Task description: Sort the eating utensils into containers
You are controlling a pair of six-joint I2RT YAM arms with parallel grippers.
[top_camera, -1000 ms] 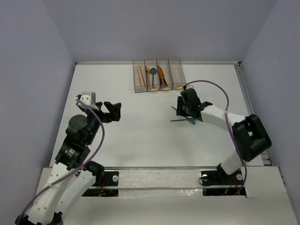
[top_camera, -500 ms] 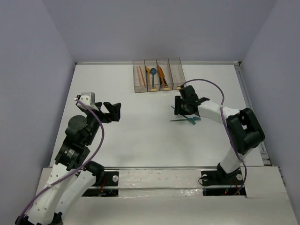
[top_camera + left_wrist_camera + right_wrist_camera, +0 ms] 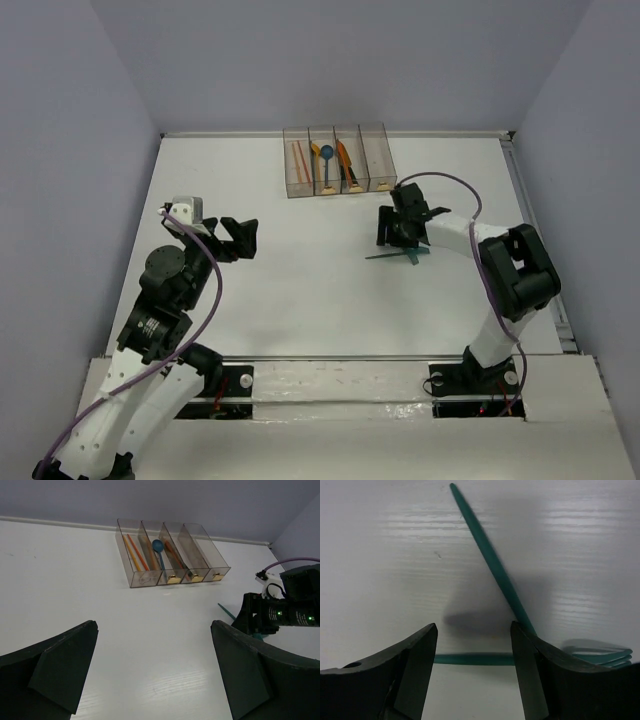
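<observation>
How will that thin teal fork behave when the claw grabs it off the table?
Probably very light: the teal fork is a thin sliver. It lies flat on the smooth table, so it may skid between the open right gripper fingers rather than lift. Rolling seems unlikely, though the other teal utensil nearby might get nudged.

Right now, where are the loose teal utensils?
In the top view, the teal utensils lie on the table right of centre, nearer than the containers and directly under the right gripper, whose wrist view shows them at its open fingertips.
</observation>
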